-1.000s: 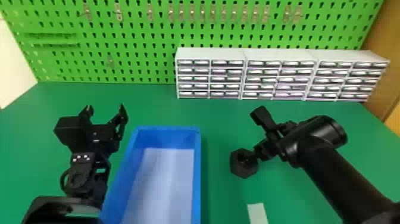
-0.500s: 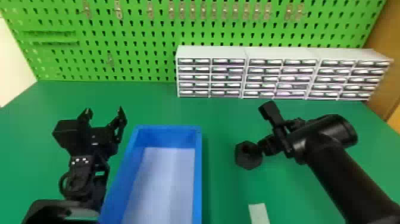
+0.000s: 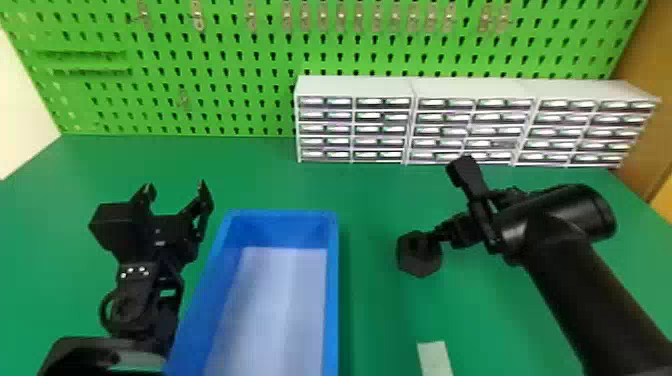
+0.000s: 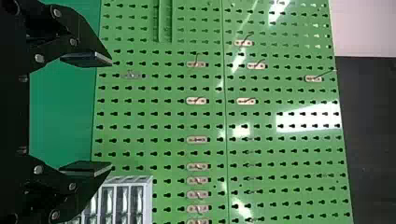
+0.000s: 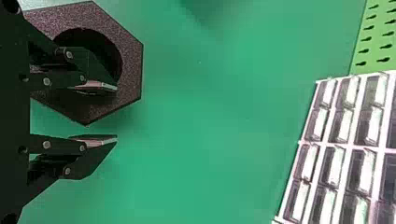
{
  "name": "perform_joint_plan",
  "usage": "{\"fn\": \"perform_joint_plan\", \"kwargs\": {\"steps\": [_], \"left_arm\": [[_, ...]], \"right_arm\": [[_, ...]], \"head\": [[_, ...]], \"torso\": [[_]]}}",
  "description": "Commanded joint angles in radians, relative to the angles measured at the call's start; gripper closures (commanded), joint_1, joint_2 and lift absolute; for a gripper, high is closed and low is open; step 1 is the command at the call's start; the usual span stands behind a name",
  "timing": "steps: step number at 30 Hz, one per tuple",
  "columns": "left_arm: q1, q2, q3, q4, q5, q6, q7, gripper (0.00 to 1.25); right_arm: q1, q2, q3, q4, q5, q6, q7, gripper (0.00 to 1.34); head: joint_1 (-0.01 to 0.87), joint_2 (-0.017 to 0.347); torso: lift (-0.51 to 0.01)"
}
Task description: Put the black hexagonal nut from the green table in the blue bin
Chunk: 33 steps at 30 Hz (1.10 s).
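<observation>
Head view: pegboard [image 3: 240, 47] at twelve, bright green, dark keyhole rows; drawers [image 3: 352, 87] at two, white grid; nut [image 3: 419, 265] at four, black, speckled; strip [image 3: 435, 357] at five, off-white; bin [image 3: 332, 290] at seven, blue; table [image 3: 380, 200], deep green.

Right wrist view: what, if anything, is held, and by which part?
Nothing: the right end effector is open, one finger over the nut, green table showing between nut and other finger.

Green pegboard [image 3: 240, 65], white drawer cabinets [image 3: 355, 88], green table [image 3: 490, 315], brown panel [image 3: 647, 95]
</observation>
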Motion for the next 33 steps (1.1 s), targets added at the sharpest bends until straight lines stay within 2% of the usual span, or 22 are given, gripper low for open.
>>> {"fn": "perform_joint_plan", "kwargs": {"steps": [1,14,18,24,25,26,27,29,33], "left_arm": [[-0.002,0.0,-0.001,0.0,0.0,-0.001,0.0,0.46],[-0.007,0.0,-0.002,0.0,0.0,-0.001,0.0,0.46],[-0.007,0.0,0.001,0.0,0.0,0.001,0.0,0.46],[-0.002,0.0,0.001,0.0,0.002,-0.001,0.0,0.46],[-0.002,0.0,0.001,0.0,0.002,-0.001,0.0,0.46],[-0.004,0.0,-0.001,0.0,0.002,0.001,0.0,0.46],[-0.005,0.0,-0.001,0.0,0.002,0.001,0.0,0.46],[-0.008,0.0,-0.004,0.0,0.0,0.001,0.0,0.46],[-0.007,0.0,-0.001,0.0,0.002,0.001,0.0,0.46]], "right_arm": [[0.001,-0.001,-0.004,-0.008,0.015,0.008,0.0,0.84],[0.001,-0.001,0.044,0.022,0.016,0.019,0.0,0.84],[0.006,-0.001,0.036,0.028,0.006,0.017,0.0,0.75],[0.0,-0.004,0.007,0.01,-0.013,0.016,0.0,0.74],[-0.003,-0.006,0.007,0.008,-0.011,0.016,0.0,0.77],[-0.008,-0.007,0.007,0.008,-0.007,0.017,0.0,0.86],[-0.011,-0.007,0.005,0.008,0.003,0.022,0.0,1.03],[-0.011,-0.006,-0.004,0.01,0.015,0.023,0.0,1.2],[0.0,-0.006,-0.01,0.013,-0.013,0.017,-0.009,1.21]], "head": [[0.657,0.057],[0.657,0.057],[0.657,0.057],[0.657,0.057],[0.657,0.057],[0.657,0.057],[0.657,0.057],[0.657,0.057],[0.657,0.057]], "torso": [[-0.095],[-0.095],[-0.095],[-0.095],[-0.095],[-0.095],[-0.095],[-0.095],[-0.095]]}}
